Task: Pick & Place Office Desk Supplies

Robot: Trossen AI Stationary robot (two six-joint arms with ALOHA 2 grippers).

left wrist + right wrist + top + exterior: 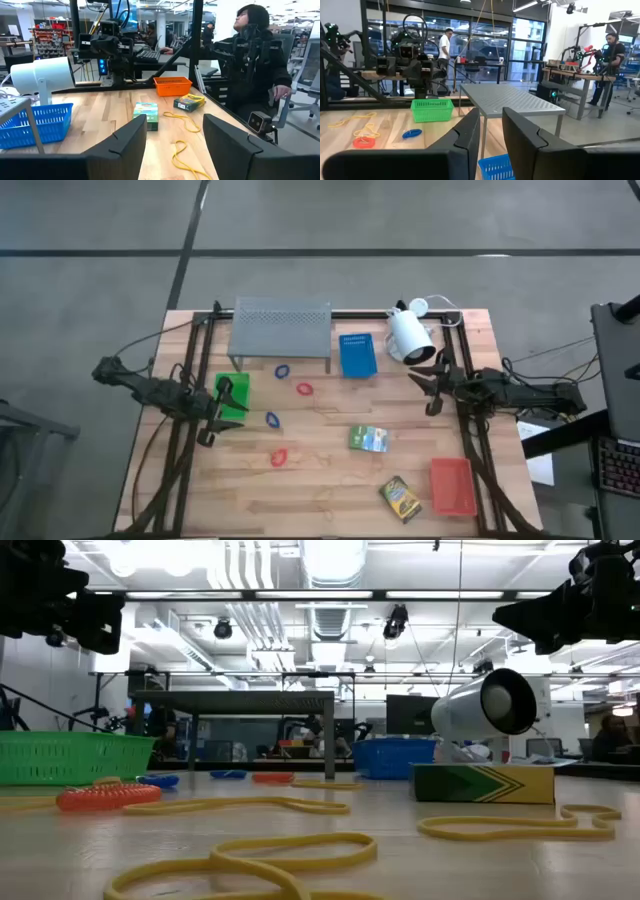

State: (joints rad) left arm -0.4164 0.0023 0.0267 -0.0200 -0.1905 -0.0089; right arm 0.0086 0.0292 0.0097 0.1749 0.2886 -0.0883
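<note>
Left end effector (222, 418) hovers with fingers spread, empty, over the green tray (232, 396). Right end effector (432, 387), fingers slightly parted and empty, hangs beside the blue tray (357, 354). Loops (283, 370) lie between them on the desk (320, 490).

the shelf (281, 326) stands at the table's (330, 490) far edge, the lamp (411, 337) to its right, one tray (357, 355) between them. another tray (233, 397) lies at the left, a third (452, 485) at the near right. two card boxes (368, 439) lie right of centre, loops (283, 370) toward the left.
</note>
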